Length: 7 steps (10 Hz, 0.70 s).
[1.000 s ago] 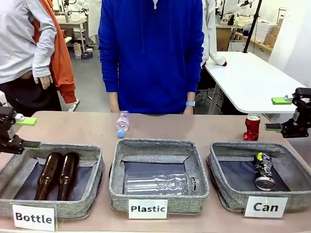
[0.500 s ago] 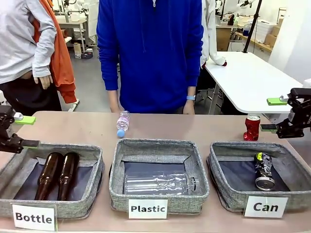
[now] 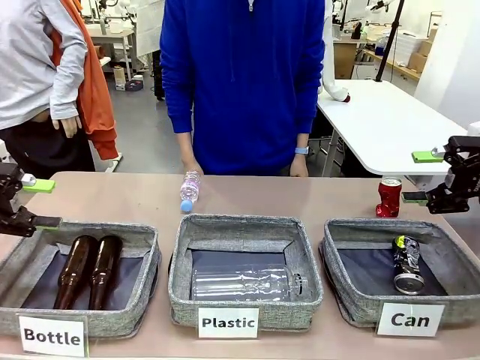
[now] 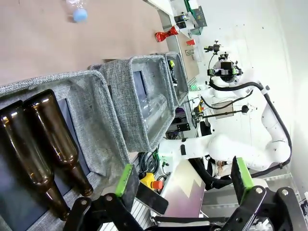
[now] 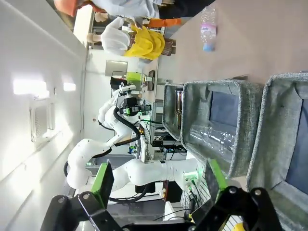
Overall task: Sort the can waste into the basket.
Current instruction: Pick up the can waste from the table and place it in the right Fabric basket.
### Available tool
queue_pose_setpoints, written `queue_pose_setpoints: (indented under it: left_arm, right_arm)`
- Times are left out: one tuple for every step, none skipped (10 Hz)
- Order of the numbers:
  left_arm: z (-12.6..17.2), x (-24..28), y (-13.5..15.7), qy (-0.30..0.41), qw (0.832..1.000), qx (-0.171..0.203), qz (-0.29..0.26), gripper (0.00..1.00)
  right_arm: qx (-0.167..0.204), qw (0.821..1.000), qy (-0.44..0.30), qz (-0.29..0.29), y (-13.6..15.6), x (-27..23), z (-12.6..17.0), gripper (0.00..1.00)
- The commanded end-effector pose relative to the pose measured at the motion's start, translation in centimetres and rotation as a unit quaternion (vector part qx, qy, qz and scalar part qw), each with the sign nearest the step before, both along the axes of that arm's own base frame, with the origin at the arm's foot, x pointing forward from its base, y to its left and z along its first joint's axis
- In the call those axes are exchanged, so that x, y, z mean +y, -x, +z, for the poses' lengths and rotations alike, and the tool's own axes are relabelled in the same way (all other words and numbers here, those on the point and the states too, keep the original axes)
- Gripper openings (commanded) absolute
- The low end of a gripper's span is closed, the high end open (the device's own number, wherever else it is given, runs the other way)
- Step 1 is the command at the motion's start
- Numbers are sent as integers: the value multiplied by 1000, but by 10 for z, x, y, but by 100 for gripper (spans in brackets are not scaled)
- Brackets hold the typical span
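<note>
The red can (image 3: 388,198) stood upright on the table (image 3: 127,199), just behind the far rim of the basket (image 3: 351,298) labelled "Can". The black can (image 3: 407,264) lay inside that basket on its dark lining. Just right of the red can hung the right gripper (image 3: 421,177), jaws spread wide, holding nothing and clear of the can. The left gripper (image 3: 41,204), equally wide and empty, hovered at the "Bottle" basket's (image 3: 82,227) far-left corner.
</note>
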State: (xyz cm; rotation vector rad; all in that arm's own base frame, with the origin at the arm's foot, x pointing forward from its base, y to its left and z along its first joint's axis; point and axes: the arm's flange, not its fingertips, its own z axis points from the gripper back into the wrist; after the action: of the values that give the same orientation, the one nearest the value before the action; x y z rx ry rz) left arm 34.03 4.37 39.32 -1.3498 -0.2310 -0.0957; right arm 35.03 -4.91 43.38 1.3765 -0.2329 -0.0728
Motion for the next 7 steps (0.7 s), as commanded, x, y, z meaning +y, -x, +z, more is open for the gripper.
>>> queue_pose_setpoints:
  left_arm:
    - [5, 0, 3, 2, 1000, 7, -2, 100]
    - [5, 0, 3, 2, 1000, 7, -2, 100]
    - [5, 0, 3, 2, 1000, 7, -2, 100]
    - [5, 0, 3, 2, 1000, 7, -2, 100]
    - [5, 0, 3, 2, 1000, 7, -2, 100]
    - [5, 0, 3, 2, 1000, 7, -2, 100]
    - [5, 0, 3, 2, 1000, 7, -2, 100]
  right_arm:
    - [-54, 998, 36, 9, -11, 14, -1, 100]
    - [-127, 990, 59, -12, -22, 10, 10, 100]
    - [-216, 973, 73, -32, -34, -13, 23, 100]
    - [-258, 959, 81, -80, -38, -44, 30, 100]
    - [-304, 937, 114, -127, -36, -72, 34, 100]
    - [-367, 902, 172, -150, -30, -99, 36, 100]
    - [-405, 874, 210, -167, -22, -126, 31, 100]
